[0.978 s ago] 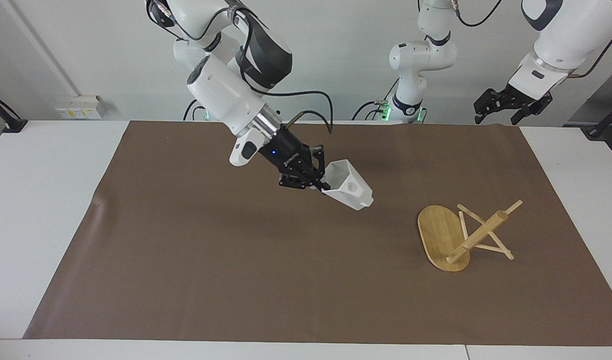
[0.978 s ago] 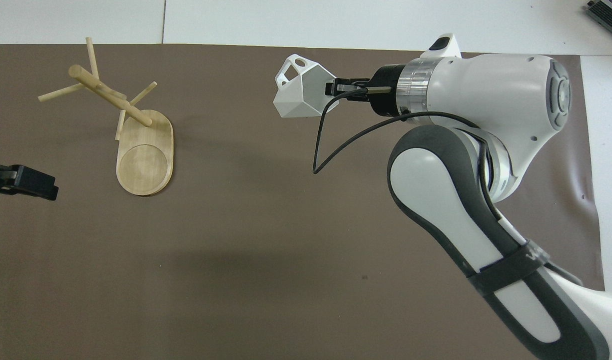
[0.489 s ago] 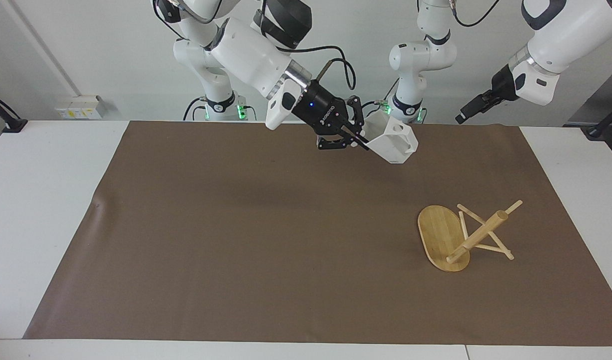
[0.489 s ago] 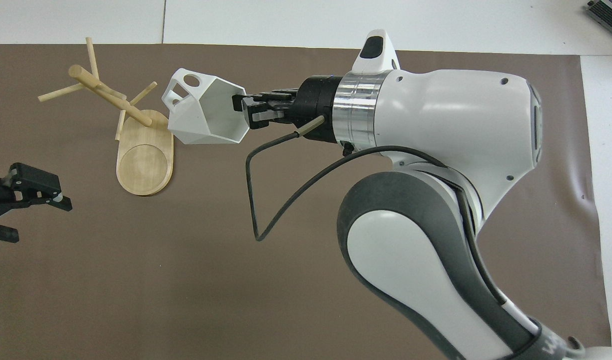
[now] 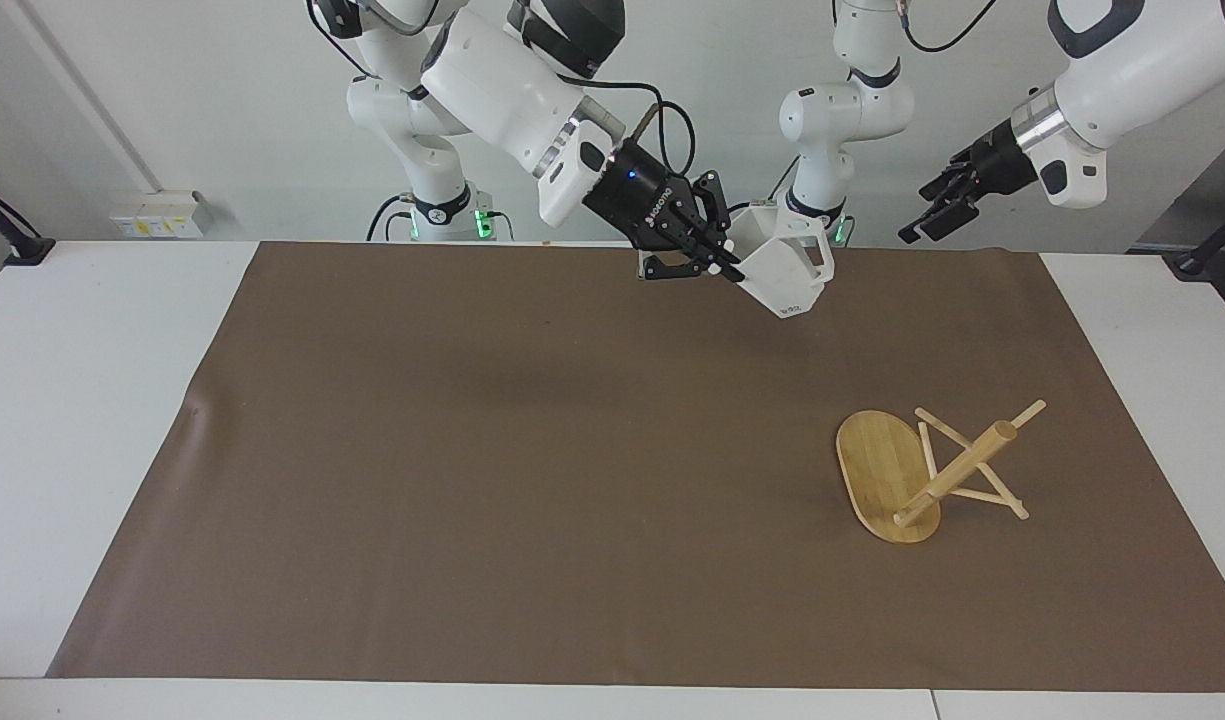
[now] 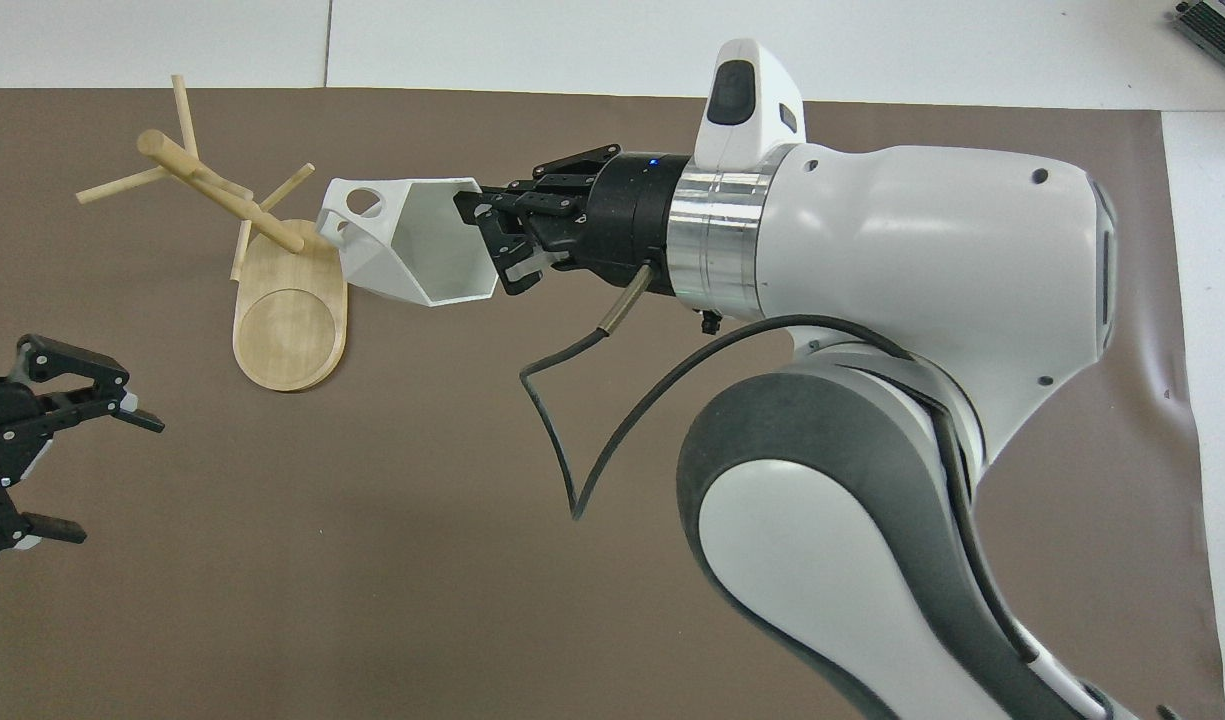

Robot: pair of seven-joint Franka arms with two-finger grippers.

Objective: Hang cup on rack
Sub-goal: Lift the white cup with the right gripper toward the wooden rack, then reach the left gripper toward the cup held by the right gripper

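The white faceted cup [image 5: 790,272] hangs in the air, tilted on its side, its pierced handle toward the left arm's end. My right gripper [image 5: 727,268] is shut on its rim, high over the mat. In the overhead view the cup [image 6: 412,250] overlaps the rack's edge beside the right gripper [image 6: 497,245], but the facing view shows them well apart. The bamboo rack [image 5: 877,470] stands on the mat toward the left arm's end, its post and pegs [image 6: 222,195] bare. My left gripper [image 5: 934,205] is raised, open and empty [image 6: 87,470].
A brown mat [image 5: 472,480] covers most of the white table [image 5: 72,400]. The rack's oval base [image 6: 290,325] lies flat on it. A cable [image 6: 562,420] loops from the right wrist.
My right gripper has carried the cup up and toward the left arm's end, then turned it slightly. My left gripper has swung in over the mat and now shows open.
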